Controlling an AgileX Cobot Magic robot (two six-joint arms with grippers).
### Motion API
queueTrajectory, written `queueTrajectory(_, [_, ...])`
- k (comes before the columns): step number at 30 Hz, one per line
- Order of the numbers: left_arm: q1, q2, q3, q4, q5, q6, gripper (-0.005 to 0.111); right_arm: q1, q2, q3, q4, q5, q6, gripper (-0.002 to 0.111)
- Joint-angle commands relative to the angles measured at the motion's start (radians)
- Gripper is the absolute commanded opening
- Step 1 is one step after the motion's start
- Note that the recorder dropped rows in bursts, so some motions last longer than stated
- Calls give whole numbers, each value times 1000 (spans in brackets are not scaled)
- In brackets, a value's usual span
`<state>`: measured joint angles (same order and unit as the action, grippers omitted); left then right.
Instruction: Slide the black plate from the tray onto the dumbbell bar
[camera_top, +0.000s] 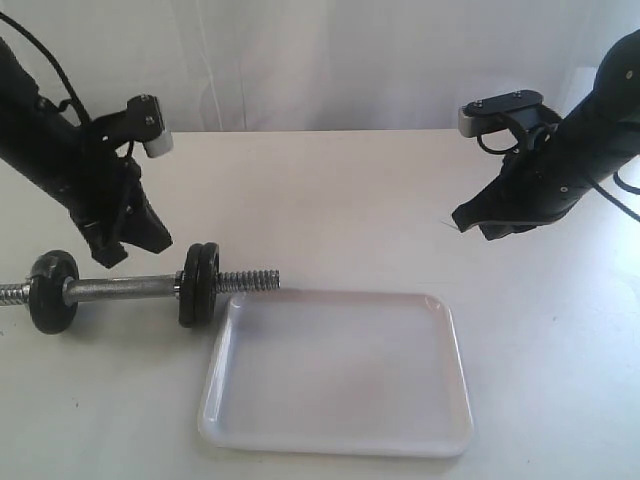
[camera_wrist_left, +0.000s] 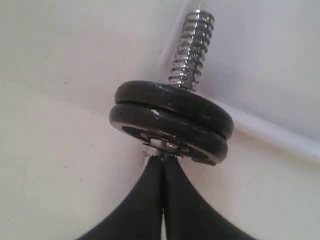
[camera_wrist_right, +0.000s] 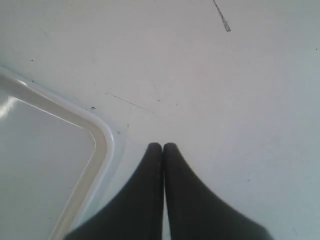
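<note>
The chrome dumbbell bar (camera_top: 120, 288) lies on the white table at the left, its threaded end (camera_wrist_left: 192, 50) reaching toward the tray. Two black plates (camera_top: 199, 284) sit pressed together on the bar next to that thread, and they also show in the left wrist view (camera_wrist_left: 172, 117). A third black disc (camera_top: 52, 291) sits near the bar's other end. The white tray (camera_top: 340, 375) holds nothing. My left gripper (camera_top: 135, 248) hangs shut just behind the bar's middle, tips (camera_wrist_left: 162, 156) close to the two plates. My right gripper (camera_top: 462, 220) is shut above the table beyond the tray's far right corner.
The tray's rounded corner rim (camera_wrist_right: 102, 145) lies just beside my right gripper (camera_wrist_right: 162, 146). A thin dark scratch or thread (camera_wrist_right: 221, 19) marks the table beyond it. The bar's threaded end stops at the tray's far left corner.
</note>
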<state>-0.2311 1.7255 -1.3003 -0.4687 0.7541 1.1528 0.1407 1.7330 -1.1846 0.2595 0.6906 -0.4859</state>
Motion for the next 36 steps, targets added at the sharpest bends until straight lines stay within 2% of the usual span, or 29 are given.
queueTrajectory(1, [0, -65, -4, -31, 13, -162, 0, -4, -5, 3, 4, -6, 2, 0])
queueTrajectory(9, [0, -101, -4, -31, -64, -356, 0, -4, -5, 3, 2, 37, 2, 0])
queueTrajectory(12, [0, -101, -4, -43, -87, -491, 0, -4, -7, 3, -3, 63, 60, 0])
queueTrajectory(20, [0, -105, -4, -73, -38, -551, 0, -4, -52, 3, -15, 228, 207, 0])
queueTrajectory(24, [0, -119, -4, 2, 18, -618, 0, -4, -123, 8, -63, 324, 223, 0])
queueTrajectory(28, [15, -150, -4, 165, 137, -757, 0, -4, -234, 79, -118, 335, 230, 0])
queueTrajectory(32, [74, -182, -4, 299, 270, -886, 0, -4, -355, 175, -123, 297, 250, 0])
queueTrajectory(34, [110, -201, 8, 303, 333, -889, 0, -4, -410, 222, -123, 285, 257, 0])
queueTrajectory(36, [152, -239, 50, 292, 336, -890, 0, -4, -472, 270, -123, 260, 267, 0])
